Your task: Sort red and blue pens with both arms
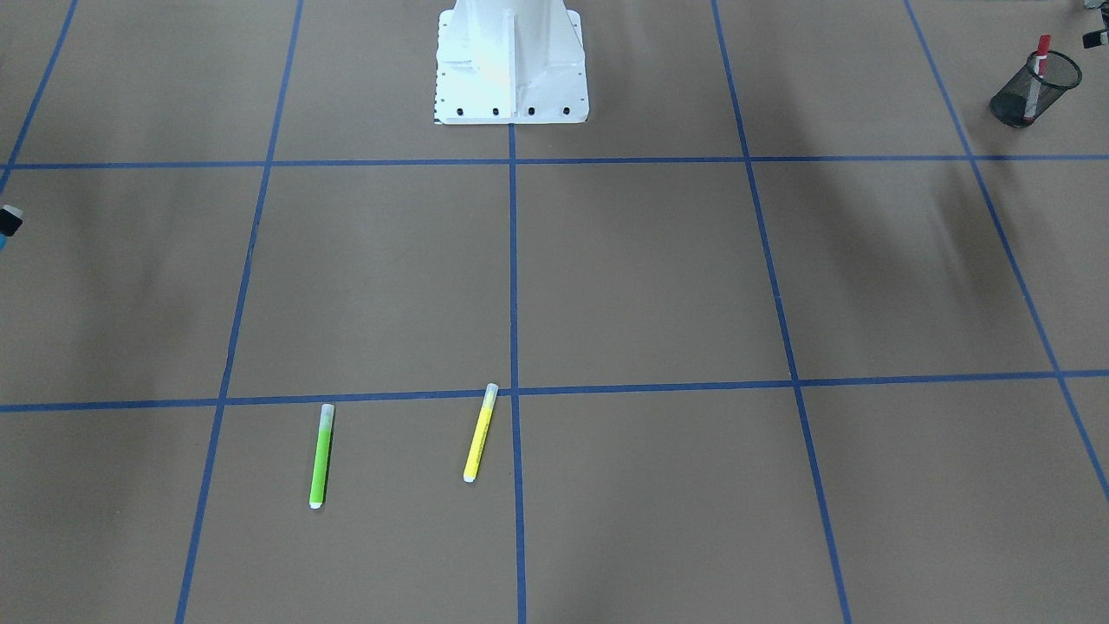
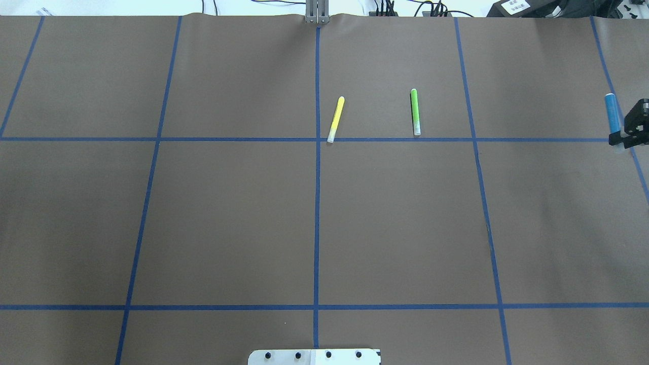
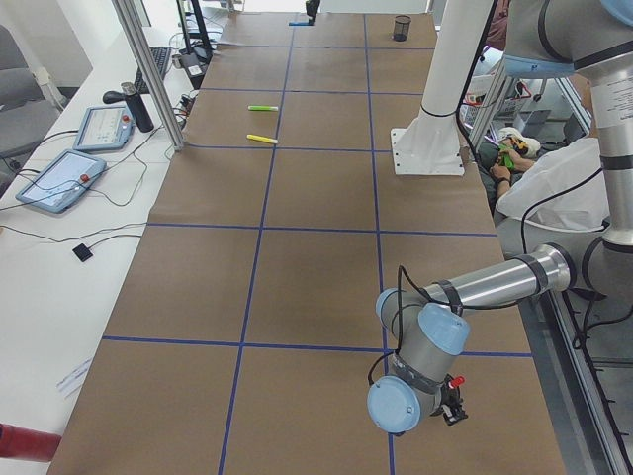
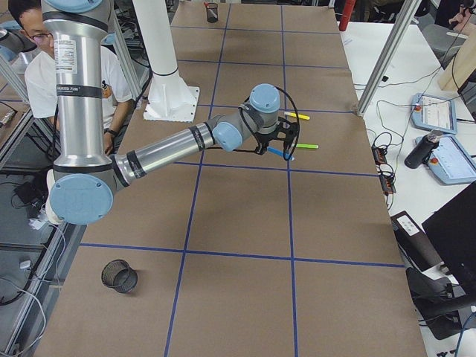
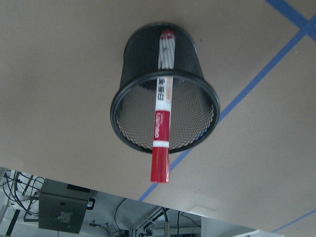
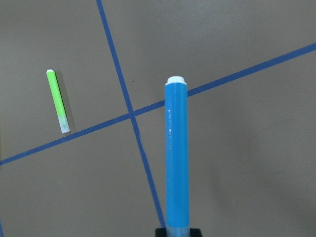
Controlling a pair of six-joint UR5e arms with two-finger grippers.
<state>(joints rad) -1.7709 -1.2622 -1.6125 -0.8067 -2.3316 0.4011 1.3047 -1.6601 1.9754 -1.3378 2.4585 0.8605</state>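
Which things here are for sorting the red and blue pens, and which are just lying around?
For the job:
- red marker, standing in a mesh cup
- blue highlighter, held by the right end effector
- probably the second mesh cup

Just lying about:
- green highlighter
- yellow highlighter

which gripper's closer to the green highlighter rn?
Right. The right gripper, holding the blue highlighter, hangs off to the green highlighter's side, over the same stretch of table. The left gripper is at the table's far end, over the mesh cup with the red marker.
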